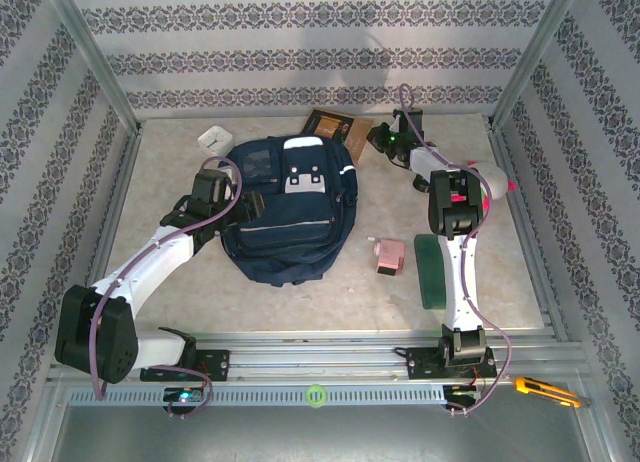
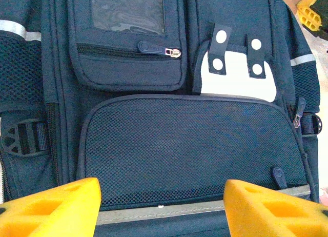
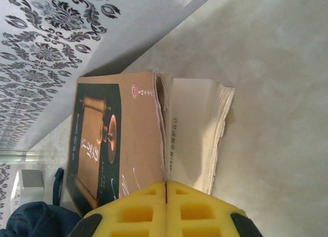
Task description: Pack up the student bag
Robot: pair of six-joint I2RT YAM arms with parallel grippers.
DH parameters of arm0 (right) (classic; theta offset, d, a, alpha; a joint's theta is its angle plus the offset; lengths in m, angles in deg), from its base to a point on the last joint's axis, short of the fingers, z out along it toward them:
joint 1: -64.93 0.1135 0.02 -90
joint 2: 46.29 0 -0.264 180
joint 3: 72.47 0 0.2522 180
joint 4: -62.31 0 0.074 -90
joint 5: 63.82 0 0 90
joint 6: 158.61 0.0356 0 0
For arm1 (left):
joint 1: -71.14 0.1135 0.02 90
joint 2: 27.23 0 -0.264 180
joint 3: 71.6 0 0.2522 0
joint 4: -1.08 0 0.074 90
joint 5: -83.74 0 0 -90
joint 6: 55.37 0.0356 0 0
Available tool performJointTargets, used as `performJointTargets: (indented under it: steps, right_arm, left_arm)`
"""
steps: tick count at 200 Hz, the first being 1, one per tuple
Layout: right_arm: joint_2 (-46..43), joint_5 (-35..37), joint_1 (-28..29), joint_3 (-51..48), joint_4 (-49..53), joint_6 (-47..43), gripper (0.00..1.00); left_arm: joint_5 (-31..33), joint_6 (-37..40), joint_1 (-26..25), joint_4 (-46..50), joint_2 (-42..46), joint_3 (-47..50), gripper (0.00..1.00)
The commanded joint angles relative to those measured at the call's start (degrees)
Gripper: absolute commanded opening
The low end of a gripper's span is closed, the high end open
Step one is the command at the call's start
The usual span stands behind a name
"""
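The student bag [image 1: 290, 217] lies flat in the middle of the table, navy blue with a grey-white patch and a pale stripe. My left gripper [image 1: 245, 204] hovers at its left side, open, with the yellow fingers [image 2: 51, 209] apart over the bag's mesh pocket [image 2: 189, 139] and nothing between them. My right gripper [image 1: 380, 137] reaches to the far edge, where a brown book [image 1: 335, 127] lies behind the bag. In the right wrist view the gripper [image 3: 166, 188] is shut, with the raised front cover of the book [image 3: 128, 144] running into the seam between the pads.
A small white box [image 1: 215, 139] sits at the back left of the bag. A pink object [image 1: 388, 255] and a green pad [image 1: 432, 267] lie right of the bag. A pink-and-white item [image 1: 495, 179] rests near the right wall. A yellow cutter [image 1: 545, 390] lies on the front rail.
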Motion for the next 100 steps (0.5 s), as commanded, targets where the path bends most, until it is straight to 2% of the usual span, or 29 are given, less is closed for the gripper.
performJointTargets:
  steps: [1,58,100]
  right_arm:
    - [-6.9,3.35,0.59,-3.56,1.18,-2.45,0.0]
    - [-16.85,7.06,0.08,-17.99,-2.26,-1.27,0.0]
    - [-28.69,12.36,0.51,-36.93,-6.7,2.16,0.0]
  left_arm:
    - [1.3,1.27,0.86,0.77,1.11,-1.86,0.64]
    - [2.04,1.45,0.89,2.69,3.81,-1.08,0.63]
    - [0.5,-0.17,0.42,1.82,5.85,-0.45,0.61]
